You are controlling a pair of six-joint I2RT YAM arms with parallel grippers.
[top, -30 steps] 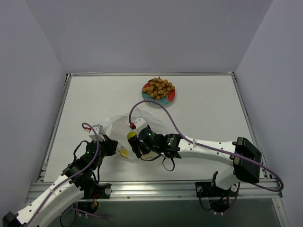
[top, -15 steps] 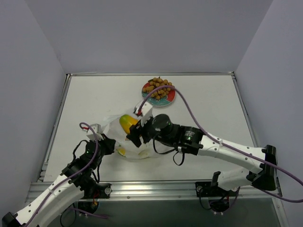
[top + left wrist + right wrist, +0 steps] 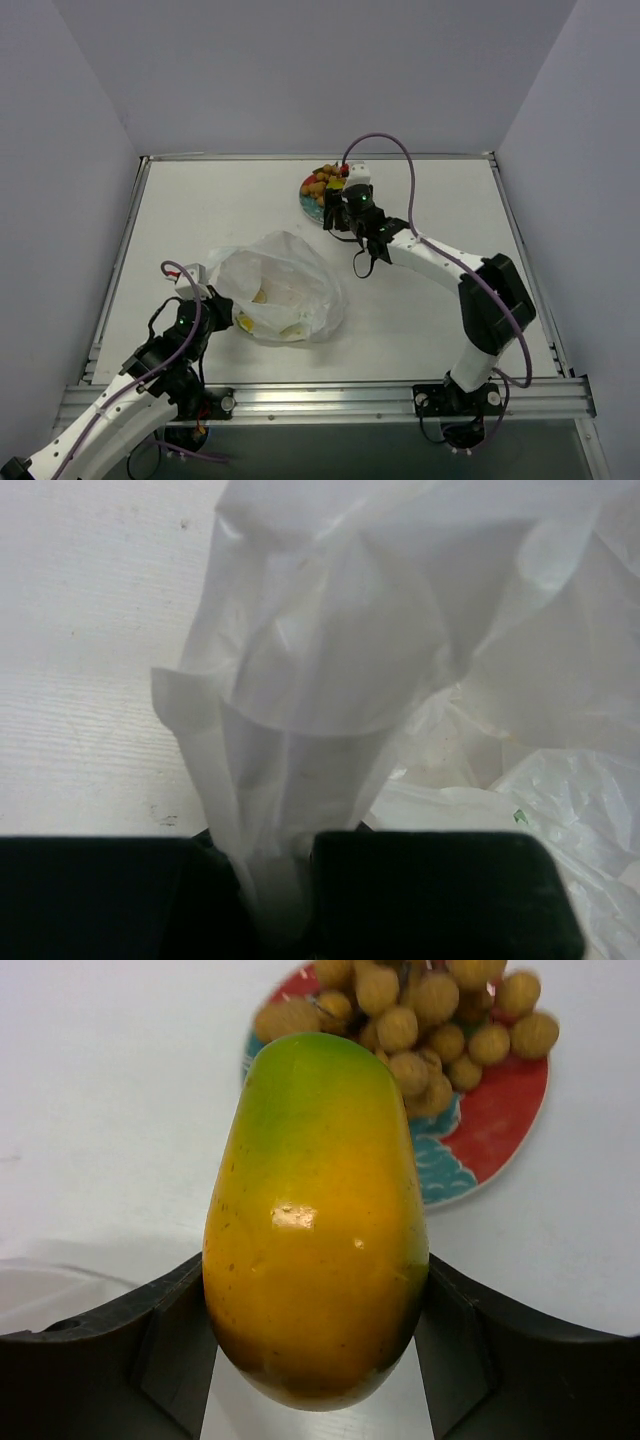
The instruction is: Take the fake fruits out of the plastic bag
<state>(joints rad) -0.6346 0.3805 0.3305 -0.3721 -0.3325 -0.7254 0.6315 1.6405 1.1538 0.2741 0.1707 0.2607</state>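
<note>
A yellow-orange mango with a green tip (image 3: 315,1220) sits upright between the fingers of my right gripper (image 3: 315,1345), which is shut on its sides. In the top view that gripper (image 3: 337,197) hovers at the near edge of the red plate (image 3: 308,200). A bunch of tan-brown balls (image 3: 430,1010) lies on the plate (image 3: 500,1100). The crinkled translucent plastic bag (image 3: 285,287) lies near the left arm. My left gripper (image 3: 280,890) is shut on a gathered fold of the bag (image 3: 330,680). Yellowish patches (image 3: 262,295) show through the bag; I cannot tell what they are.
The white table (image 3: 440,220) is bounded by a raised metal rim (image 3: 515,230) and grey walls. The right arm (image 3: 440,265) stretches diagonally from its base to the plate. A purple cable (image 3: 385,150) loops above the right wrist.
My right gripper lifted the mango out of the bag and carried it far across to the plate. The bag still lies open. The left gripper kept its hold.
</note>
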